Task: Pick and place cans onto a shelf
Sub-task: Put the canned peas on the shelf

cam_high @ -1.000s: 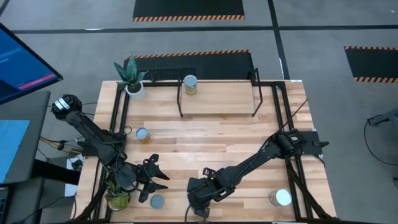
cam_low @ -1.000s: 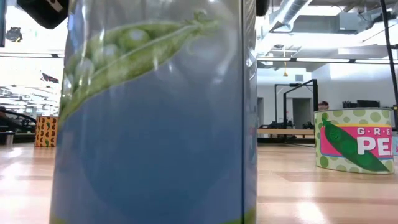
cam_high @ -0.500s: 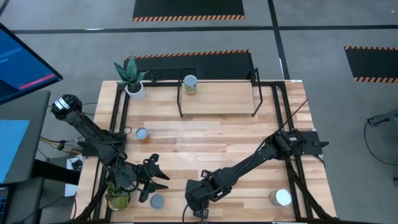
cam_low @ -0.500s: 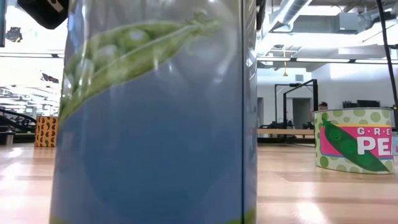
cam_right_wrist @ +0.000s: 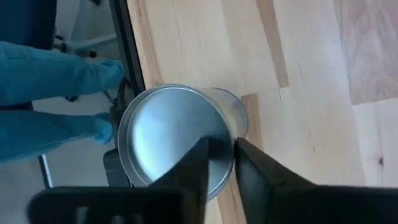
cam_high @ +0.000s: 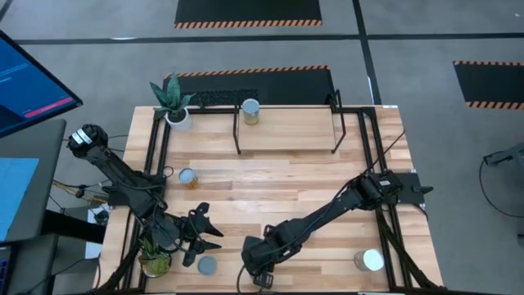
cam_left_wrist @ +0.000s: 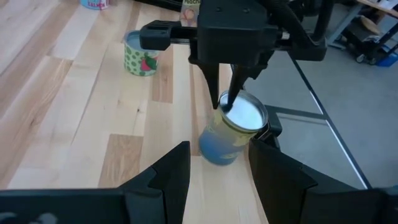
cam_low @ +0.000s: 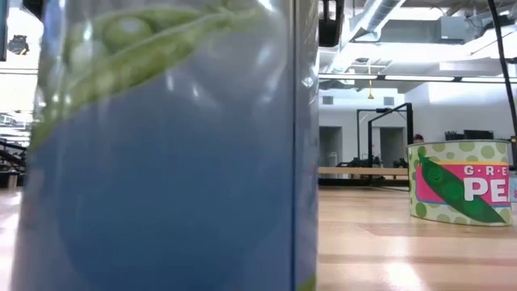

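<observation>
A blue can with a pea picture [cam_left_wrist: 231, 134] stands near the table's front edge. It fills the low view [cam_low: 161, 162], and its silver lid shows in the right wrist view [cam_right_wrist: 171, 134]. My right gripper [cam_high: 259, 264] is right above it, fingers nearly together on its top rim. My left gripper [cam_high: 211, 233] is open and empty, a little to the can's left, facing it. Another can [cam_high: 250, 111] stands on the light-wood shelf [cam_high: 286, 123] at the far edge. My right gripper comes from above, pointing down, onto the blue can's top rim [cam_right_wrist: 235, 127]. One fingertip [cam_right_wrist: 200, 163] lies over the lid and the other [cam_right_wrist: 252, 163] outside the wall, the rim in the narrow gap. The can leans, its base on the table.
Loose cans stand at the left [cam_high: 187, 178], front left [cam_high: 206, 265] and front right [cam_high: 370, 260]; the last shows as a peach can. Potted plants stand at the far left corner [cam_high: 172, 102] and near left corner [cam_high: 153, 258]. A person's blue trouser legs are beyond the front edge.
My right gripper has gone a little toward the table's left edge. The blue can has shifted with it toward the left and tipped; its pea picture now sits higher in the low view.
</observation>
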You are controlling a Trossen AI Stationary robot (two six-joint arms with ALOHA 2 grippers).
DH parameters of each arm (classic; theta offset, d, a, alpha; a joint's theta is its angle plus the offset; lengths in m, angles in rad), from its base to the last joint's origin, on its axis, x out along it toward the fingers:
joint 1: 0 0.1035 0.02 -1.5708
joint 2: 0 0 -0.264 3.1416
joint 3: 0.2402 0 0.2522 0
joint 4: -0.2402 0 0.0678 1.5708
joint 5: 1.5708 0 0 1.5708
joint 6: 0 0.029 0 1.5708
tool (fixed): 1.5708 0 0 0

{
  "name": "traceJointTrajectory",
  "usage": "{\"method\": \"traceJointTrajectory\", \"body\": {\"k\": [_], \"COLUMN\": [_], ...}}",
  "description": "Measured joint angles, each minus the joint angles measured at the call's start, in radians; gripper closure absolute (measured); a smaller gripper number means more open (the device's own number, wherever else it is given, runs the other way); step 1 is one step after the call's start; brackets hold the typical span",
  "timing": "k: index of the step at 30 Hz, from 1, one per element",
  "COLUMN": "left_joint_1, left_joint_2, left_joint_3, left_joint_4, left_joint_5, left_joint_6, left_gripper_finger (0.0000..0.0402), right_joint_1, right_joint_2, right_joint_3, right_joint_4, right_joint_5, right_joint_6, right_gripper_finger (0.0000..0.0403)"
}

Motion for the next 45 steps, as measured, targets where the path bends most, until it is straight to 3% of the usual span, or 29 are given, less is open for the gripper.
{"method": "traceJointTrajectory", "body": {"k": [5,9,16,22,28,35,40,45], "left_joint_1": [0.000,0.000,0.000,0.002,0.019,0.156,0.279,0.380], "left_joint_2": [0.000,0.000,-0.044,-0.230,-0.484,-0.634,-0.625,-0.555], "left_joint_3": [0.000,0.000,0.000,0.000,-0.040,-0.090,-0.106,-0.106], "left_joint_4": [-0.001,-0.002,-0.025,-0.251,-0.434,-0.448,-0.413,-0.308], "left_joint_5": [0.000,-0.001,-0.001,-0.006,-0.098,-0.173,-0.183,-0.176], "left_joint_6": [0.007,0.043,0.154,0.280,0.365,0.415,0.387,0.384], "left_gripper_finger": [0.0249,0.0249,0.0249,0.0249,0.0249,0.0249,0.0249,0.0249], "right_joint_1": [-0.025,-0.056,-0.156,-0.288,-0.469,-0.706,-0.837,-0.888], "right_joint_2": [0.000,-0.006,-0.028,-0.078,-0.150,-0.161,-0.141,-0.146], "right_joint_3": [0.000,0.009,0.153,0.245,0.247,0.245,0.243,0.226], "right_joint_4": [-0.001,-0.046,-0.332,-0.527,-0.554,-0.479,-0.410,-0.332], "right_joint_5": [-0.004,-0.003,0.079,0.187,0.294,0.263,0.153,0.087], "right_joint_6": [-0.001,-0.001,-0.026,-0.031,-0.114,-0.335,-0.464,-0.542], "right_gripper_finger": [0.0391,0.0397,0.0399,0.0401,0.0402,0.0402,0.0403,0.0403]}}
